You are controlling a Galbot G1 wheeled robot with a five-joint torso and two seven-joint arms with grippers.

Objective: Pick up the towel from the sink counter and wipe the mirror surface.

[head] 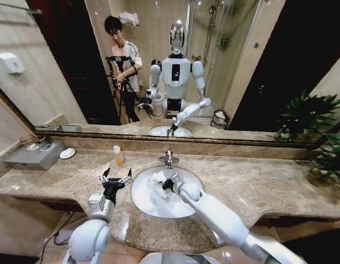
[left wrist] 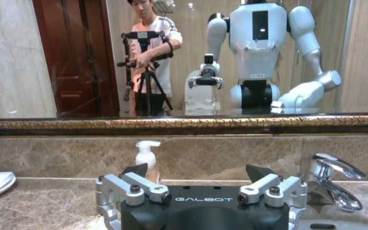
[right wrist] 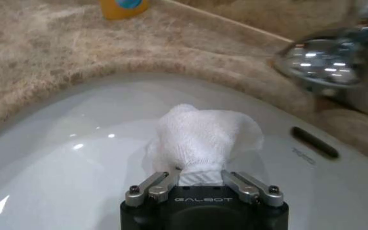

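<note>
Jaws of the right gripper (right wrist: 197, 184) pinch the towel (right wrist: 204, 136) over the basin (right wrist: 56, 163), arm outstretched; left gripper (left wrist: 200, 184) hovers spread wide.

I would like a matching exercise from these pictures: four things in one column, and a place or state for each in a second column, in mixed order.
Things:
1. towel
2. left gripper
3. soap bottle
4. white dish

Places or states:
A. open, above the counter beside the basin
B. beside the grey tray
C. pinched by the right gripper over the basin
D. standing left of the faucet

Pairs: 1-C, 2-A, 3-D, 4-B
</note>
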